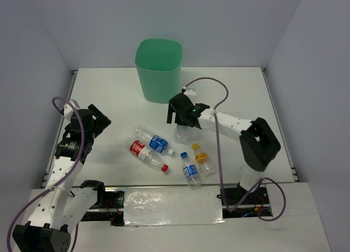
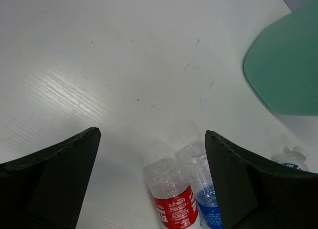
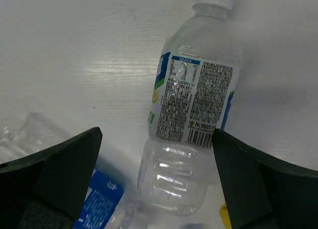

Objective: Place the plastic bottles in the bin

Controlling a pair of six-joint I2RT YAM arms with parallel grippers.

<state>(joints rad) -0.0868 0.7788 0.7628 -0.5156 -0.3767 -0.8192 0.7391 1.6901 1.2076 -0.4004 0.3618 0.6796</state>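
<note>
Right gripper (image 3: 154,134), jaws spread, hovers pointing down over pale-labelled bottle (image 3: 196,105).

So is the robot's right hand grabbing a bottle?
No, the right gripper is wide open above the white-capped bottle, which lies on the table.

The flat white table (image 1: 240,88) carries a tall mint-green plastic bin (image 1: 158,71), which stands just beyond the right gripper (image 1: 178,118). Directly under that gripper lies a clear pale-labelled bottle (image 3: 194,105). Behind it, toward the arm's base, lie a yellow-capped bottle with an orange label (image 1: 201,159) and a blue-capped bottle (image 1: 190,170). To the right of the left gripper (image 1: 101,121), a red-labelled bottle (image 1: 143,152) and a blue-labelled bottle (image 1: 157,143) lie side by side.
</note>
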